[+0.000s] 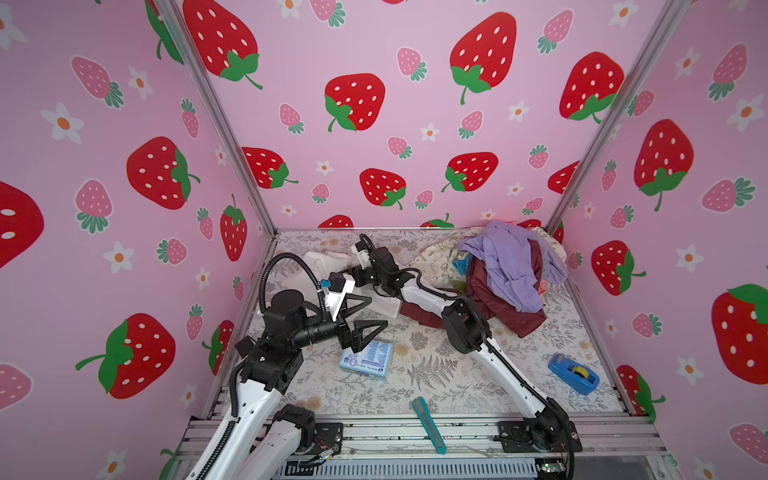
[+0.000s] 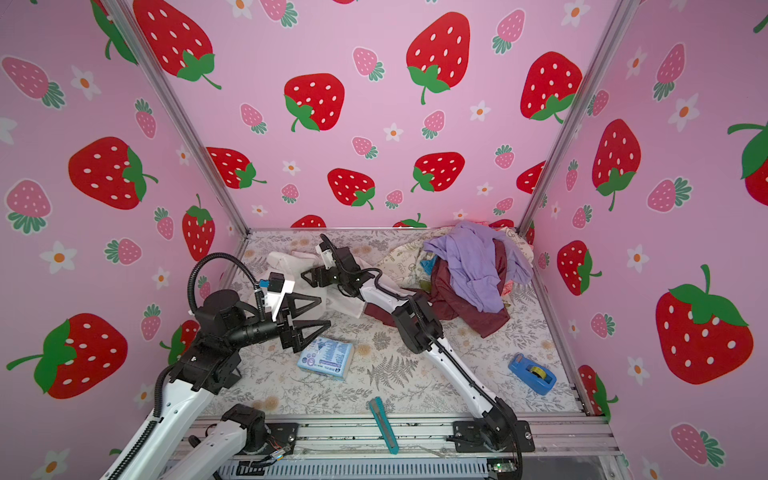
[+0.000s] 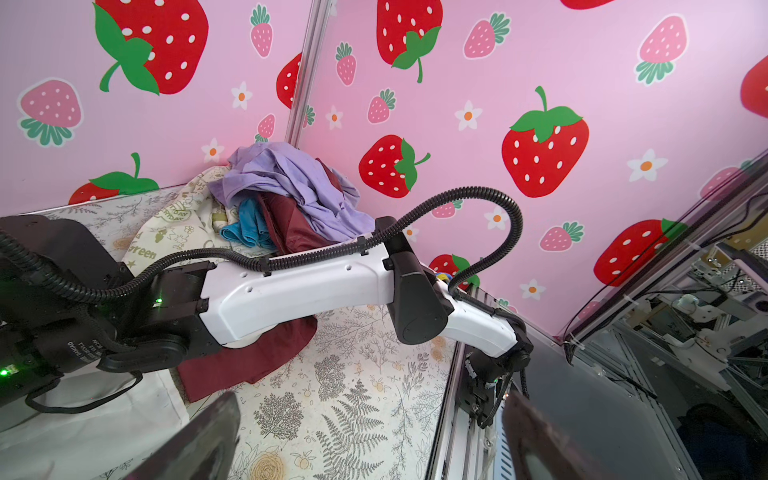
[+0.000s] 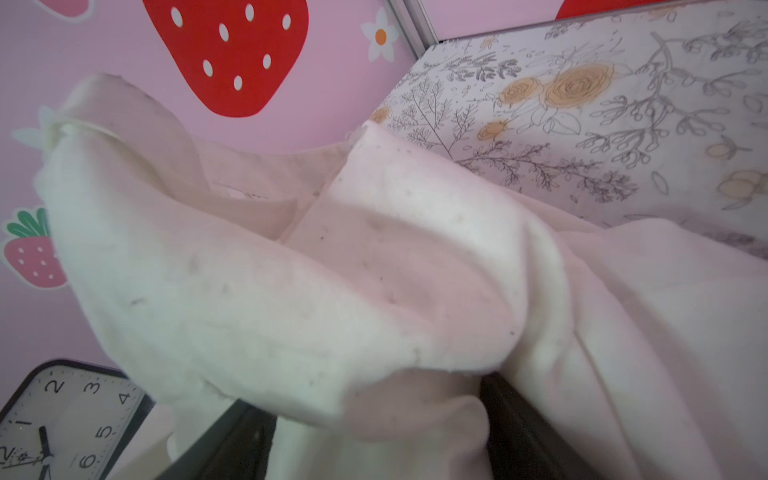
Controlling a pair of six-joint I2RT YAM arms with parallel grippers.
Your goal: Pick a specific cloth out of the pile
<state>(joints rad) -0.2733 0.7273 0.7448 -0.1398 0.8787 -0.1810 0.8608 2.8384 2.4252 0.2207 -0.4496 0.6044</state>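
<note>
Cloth (image 1: 321, 262) lies far-left on the table (image 1: 436, 374), mostly clear of the pile (image 1: 507, 270), so we judge it's picked out. Right gripper (image 1: 352, 273) sits on it, jaws wide, fabric draped between, prob. letting go. Left gripper (image 1: 376, 311) hangs wide and empty, out of the way.

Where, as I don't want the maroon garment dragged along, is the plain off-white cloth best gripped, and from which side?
Probably the raised fold of the cloth that bunches up between the open fingers of the right gripper, taken from above. It stands proud of the table while the rest lies flat, and it is at the end away from the maroon garment.
</note>
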